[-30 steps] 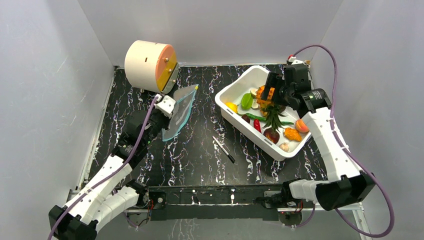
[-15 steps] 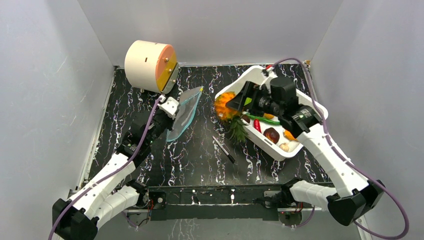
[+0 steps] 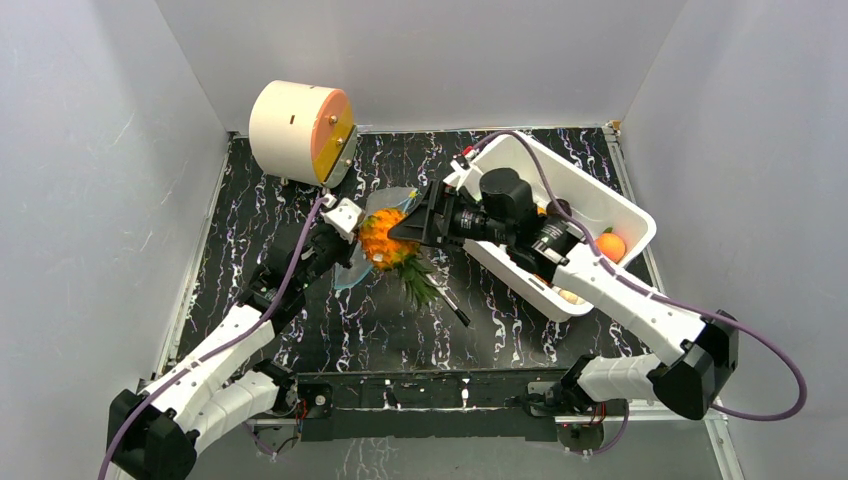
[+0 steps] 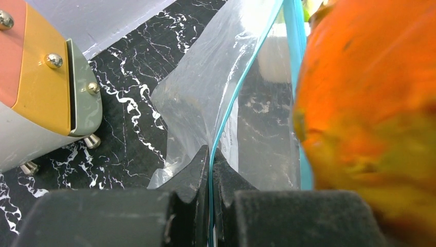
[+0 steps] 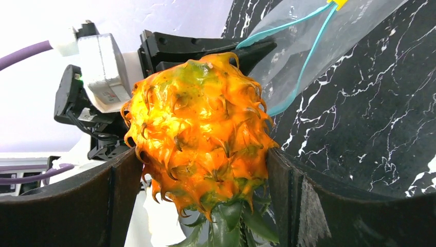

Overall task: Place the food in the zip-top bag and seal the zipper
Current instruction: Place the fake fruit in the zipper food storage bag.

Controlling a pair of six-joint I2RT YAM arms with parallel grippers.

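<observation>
Nearest me, on the black white-veined marble tabletop, a thin black pen lay flat, approx mid-table, just right of the leaf tips hanging over it.

A bit further in, the right gripper was clamped on the orange toy pineapple w/ green leafy crown. It had one finger on each side of the body, the crown pointed back toward the near edge, and the fruit was held clear of the table.

Just left of it, the left gripper had its jaws pressed together on one lip of the clear crinkly zip-top plastic bag, pinching right on the thin blue-teal zipper strip. The bag was held up off the table by that lip. Its two teal lips stood apart, so the mouth was open, w/ a small yellow slider tab at the far end of the strip. The pineapple sat right at that mouth, beside the free lip and not visibly inside. Couldn't tell if fruit and plastic touched.

Off to the right, the white rectangular plastic tub sat at an angle w/ the right arm stretched over it. A round orange fruit showed inside near its right end; the other bits were too hidden to name.

Furthest back, in the far-left corner, a cream cylinder w/ orange end face lay on its side, close to the bag.
</observation>
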